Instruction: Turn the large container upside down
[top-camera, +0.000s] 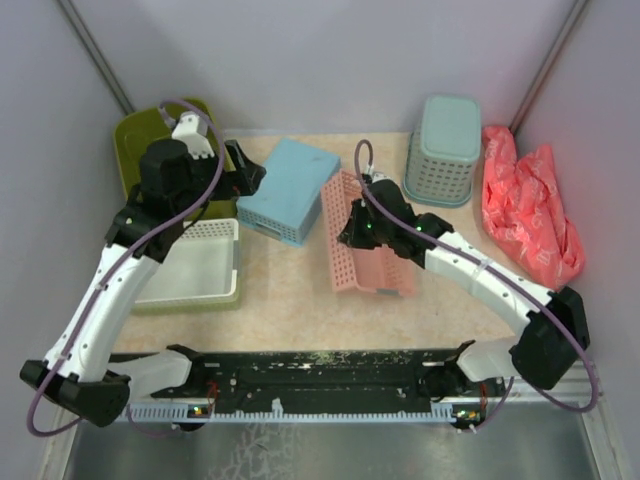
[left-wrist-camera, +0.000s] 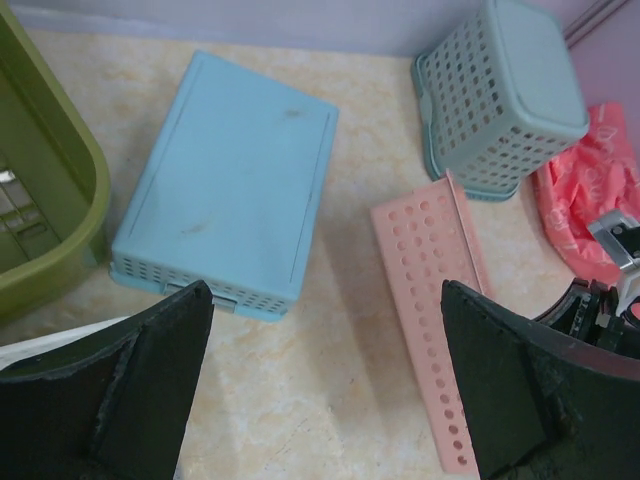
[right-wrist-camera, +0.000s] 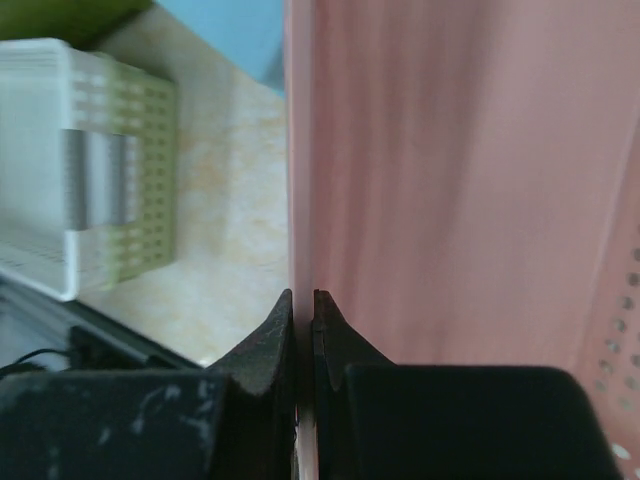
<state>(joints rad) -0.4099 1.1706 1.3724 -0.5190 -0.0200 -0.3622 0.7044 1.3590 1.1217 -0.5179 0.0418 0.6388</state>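
Far left on the bench (top-camera: 290, 290), the large container (top-camera: 135, 140) sits open side up beside the left pincer (left-wrist-camera: 325, 300), which gapes empty. The right pincer (right-wrist-camera: 303, 300) is clamped on the pink basket (right-wrist-camera: 450, 200), a pinch its wrist view and the top view show. The danger: lifting now tips the wrong basket, or the container jams in its corner.

Nothing readable here tbh: no text, labels, brand marks or numbers that I can make out in any of the three views. The pale specks on the scuffed black rail (top-camera: 320, 372) don't form letters.
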